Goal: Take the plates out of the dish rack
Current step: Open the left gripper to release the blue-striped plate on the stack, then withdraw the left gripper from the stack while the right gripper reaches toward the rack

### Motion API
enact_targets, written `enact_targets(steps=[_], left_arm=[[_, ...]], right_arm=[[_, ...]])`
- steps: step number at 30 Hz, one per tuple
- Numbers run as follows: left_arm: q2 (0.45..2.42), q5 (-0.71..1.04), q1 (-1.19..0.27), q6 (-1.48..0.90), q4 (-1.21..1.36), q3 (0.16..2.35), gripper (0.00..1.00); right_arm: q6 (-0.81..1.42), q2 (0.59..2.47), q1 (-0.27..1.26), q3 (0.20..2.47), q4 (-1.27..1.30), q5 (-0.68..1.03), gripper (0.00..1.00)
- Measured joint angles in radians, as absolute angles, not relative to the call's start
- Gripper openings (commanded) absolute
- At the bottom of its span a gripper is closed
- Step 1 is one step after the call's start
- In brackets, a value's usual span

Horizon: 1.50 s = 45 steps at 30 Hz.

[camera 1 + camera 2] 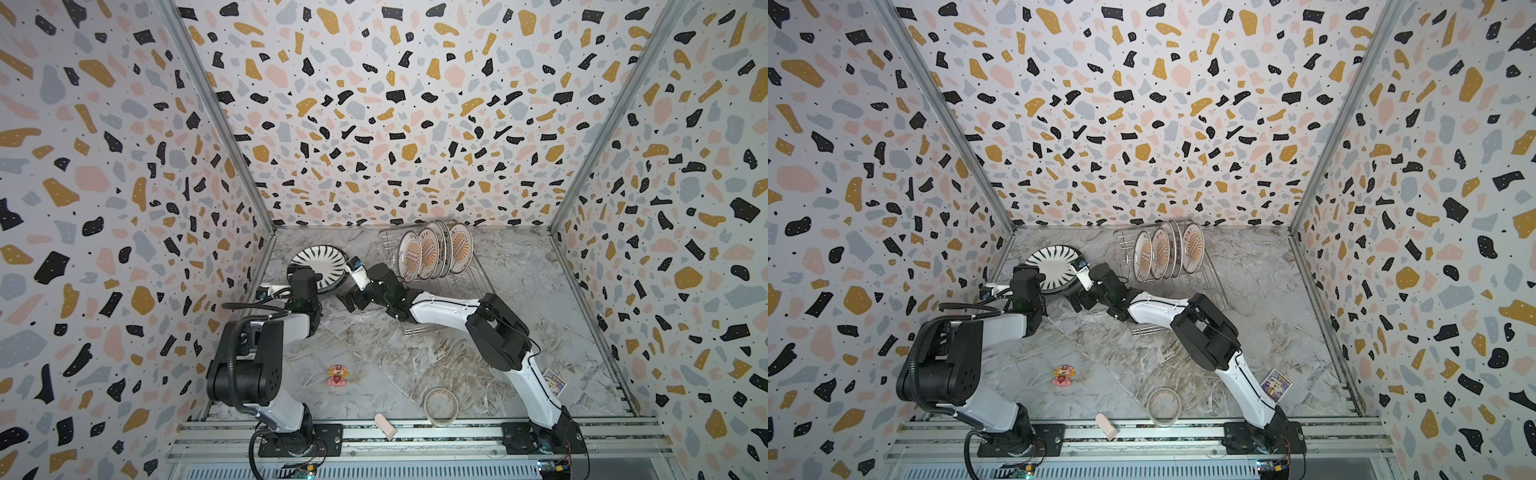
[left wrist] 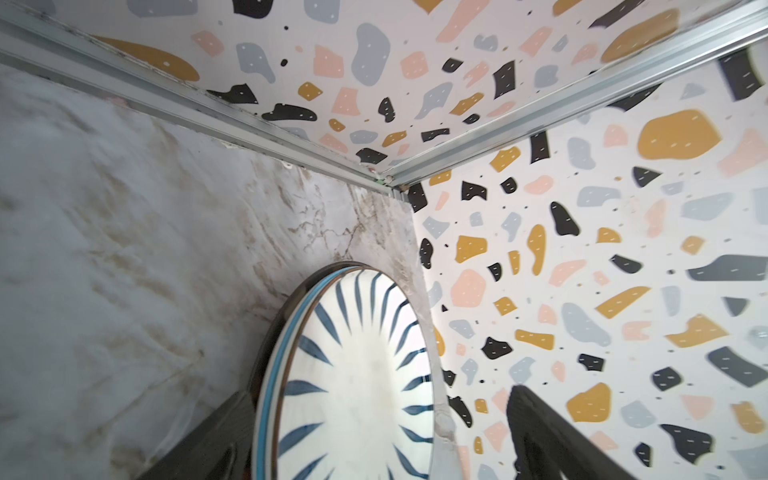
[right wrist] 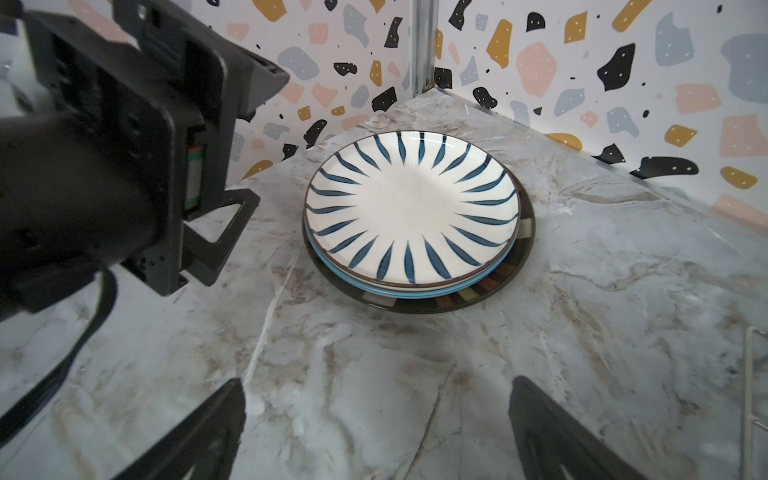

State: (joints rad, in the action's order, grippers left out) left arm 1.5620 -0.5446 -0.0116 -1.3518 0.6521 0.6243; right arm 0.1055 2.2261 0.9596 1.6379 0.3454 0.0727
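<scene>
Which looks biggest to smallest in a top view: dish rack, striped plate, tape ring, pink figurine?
1. dish rack, clearly the largest
2. striped plate, though partly covered
3. tape ring, which sits nearer the camera, so it may look bigger than it is
4. pink figurine, the smallest

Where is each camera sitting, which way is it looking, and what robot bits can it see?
Top views: high above the robot's bases, looking down at the dish rack and striped plate; left arm and right arm show.
Left wrist: on the left arm, facing the wall corner across the striped plate; its open left claw shows.
Right wrist: on the right arm, facing the striped plate; its open right claw and the left arm show.
Shared: both wrist views see the striped plate.
</scene>
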Motion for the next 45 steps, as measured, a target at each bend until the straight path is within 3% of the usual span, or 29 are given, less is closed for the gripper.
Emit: enact_targets(steps=[6, 14, 29, 33, 38, 45], left_arm=[[1.4, -0.47, -0.011, -1.29, 0.653, 0.564, 1.0], [1.2, -0.335, -0.059, -1.186, 0.697, 0.426, 1.0], [0.978, -0.192, -0.426, -0.875, 0.769, 0.357, 1.0], [0.985, -0.136, -0.515, -0.804, 0.854, 0.318, 1.0], [1.078, -0.059, -0.617, -0.722, 0.971, 0.3, 1.0], [1.196, -0.01, -0.68, -0.669, 1.077, 0.304, 1.0]], right_arm=[[0.084, 2.062, 1.026, 1.501, 0.417, -0.019, 0.99], [0.111, 1.8, 1.126, 1.23, 0.521, -0.272, 0.99], [0.289, 1.294, 1.11, 0.845, 0.438, -0.546, 0.99], [0.274, 1.142, 1.023, 0.729, 0.442, -0.524, 0.99], [0.269, 1.057, 0.791, 0.669, 0.431, -0.35, 0.99], [0.278, 1.164, 0.62, 0.72, 0.41, -0.129, 0.73]])
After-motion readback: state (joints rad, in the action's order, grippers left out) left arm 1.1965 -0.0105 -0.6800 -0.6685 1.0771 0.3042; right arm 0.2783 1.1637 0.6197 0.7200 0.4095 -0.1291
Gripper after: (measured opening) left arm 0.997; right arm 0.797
